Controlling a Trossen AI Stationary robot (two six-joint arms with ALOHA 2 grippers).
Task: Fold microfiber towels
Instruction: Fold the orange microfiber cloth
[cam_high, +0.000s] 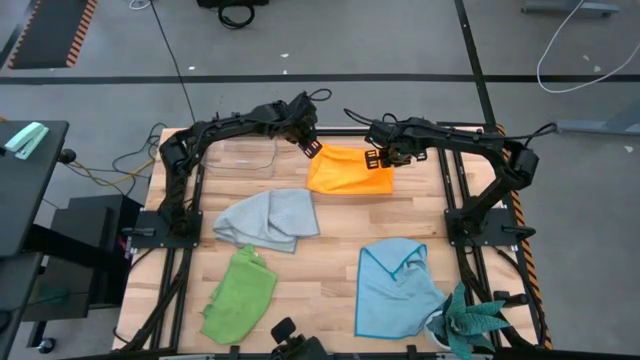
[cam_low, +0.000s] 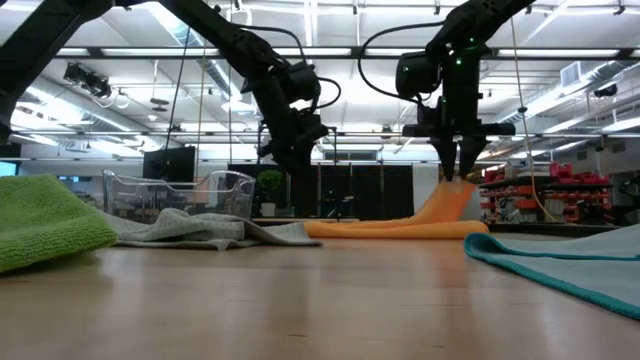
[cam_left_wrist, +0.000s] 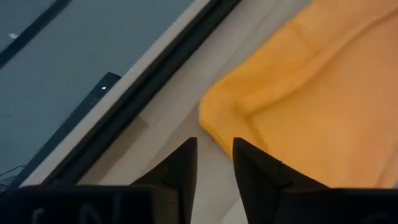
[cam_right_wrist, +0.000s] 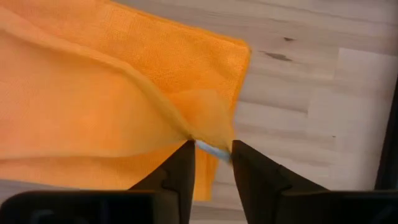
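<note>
The orange-yellow towel (cam_high: 345, 175) lies folded flat at the far middle of the table. My left gripper (cam_high: 312, 150) hovers open over its far left corner (cam_left_wrist: 214, 121), with bare table showing between the fingers. My right gripper (cam_high: 378, 158) points down at the towel's right part, fingers parted around a raised peak of cloth (cam_low: 452, 195). The grey towel (cam_high: 268, 220) lies crumpled at the middle left. The lime green towel (cam_high: 240, 290) is at the near left. The light blue towel (cam_high: 398, 290) is at the near right. My right gripper comes from above, pointing down, with its fingers parted. A peak of the orange towel (cam_right_wrist: 186, 134) is drawn up from the flat cloth and meets the tip of one finger (cam_right_wrist: 183, 155). A pale strip crosses the gap between the fingers. The rest of the towel lies on the table.
A clear plastic box (cam_high: 245, 155) stands at the far left, close beside my left arm. A teal spiky plant (cam_high: 470, 325) sits at the near right corner. Bare wood shows in the middle, between the orange towel and the light blue one.
</note>
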